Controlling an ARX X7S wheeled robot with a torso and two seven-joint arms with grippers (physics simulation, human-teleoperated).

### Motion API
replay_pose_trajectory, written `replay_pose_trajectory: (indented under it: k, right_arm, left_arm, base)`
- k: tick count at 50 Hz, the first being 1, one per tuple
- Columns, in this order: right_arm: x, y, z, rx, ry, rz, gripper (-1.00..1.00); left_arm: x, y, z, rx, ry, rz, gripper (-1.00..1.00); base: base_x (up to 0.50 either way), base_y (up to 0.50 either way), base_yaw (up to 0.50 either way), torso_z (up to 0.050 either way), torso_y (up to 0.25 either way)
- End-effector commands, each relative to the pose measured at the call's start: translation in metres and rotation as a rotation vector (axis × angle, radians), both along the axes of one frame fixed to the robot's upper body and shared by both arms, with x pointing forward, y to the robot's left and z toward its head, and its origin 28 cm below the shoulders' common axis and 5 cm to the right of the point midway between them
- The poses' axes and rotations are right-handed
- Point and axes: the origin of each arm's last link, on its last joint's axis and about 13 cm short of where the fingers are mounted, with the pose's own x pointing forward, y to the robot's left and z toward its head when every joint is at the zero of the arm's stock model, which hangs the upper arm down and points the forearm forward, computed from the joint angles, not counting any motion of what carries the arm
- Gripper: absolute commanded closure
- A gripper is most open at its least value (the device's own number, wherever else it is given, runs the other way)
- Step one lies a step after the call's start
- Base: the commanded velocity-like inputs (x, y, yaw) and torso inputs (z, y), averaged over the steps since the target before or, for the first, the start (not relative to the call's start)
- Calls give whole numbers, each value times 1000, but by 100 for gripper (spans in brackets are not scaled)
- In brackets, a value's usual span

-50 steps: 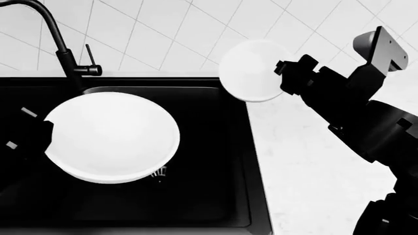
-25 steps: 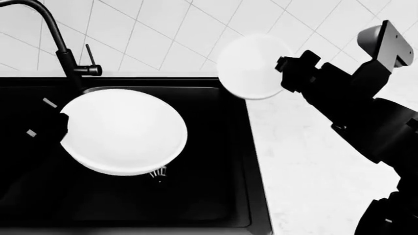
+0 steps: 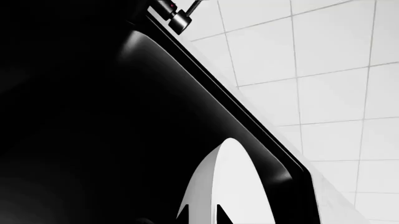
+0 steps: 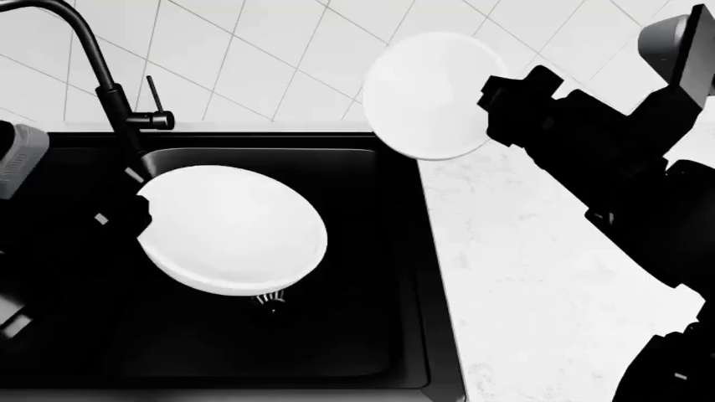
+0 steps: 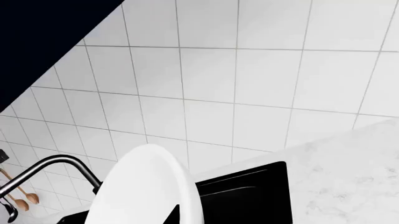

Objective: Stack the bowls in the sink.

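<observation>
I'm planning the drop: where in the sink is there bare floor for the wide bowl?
Bare floor lies right of and in front of the drain, along the sink walls. Crowded: back left, by the faucet, wide bowl and left gripper.

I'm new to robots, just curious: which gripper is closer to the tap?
Left. The left gripper holds the large bowl just below the faucet; the right gripper holds the small bowl over the counter.
</observation>
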Motion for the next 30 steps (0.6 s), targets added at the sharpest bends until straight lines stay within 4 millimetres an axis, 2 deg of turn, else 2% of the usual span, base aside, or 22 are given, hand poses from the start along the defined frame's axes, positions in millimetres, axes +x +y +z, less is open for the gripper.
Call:
replay_pose_trajectory:
  k: [1,18,30]
  right_arm:
    - [-7,1,7,1,-35,15,100]
    - [-10,0,6,8,-40,18,100]
    - [-13,-3,6,18,-44,9,100]
  left_arm:
    - [16,-5,-7,-16,11,-15,100]
    - [39,-11,-35,-6,89,-20,100]
    - [52,-14,-47,15,125,-16,100]
  base:
    - [0,0,0,0,0]
    - [0,0,0,0,1]
    - [0,0,0,0,1]
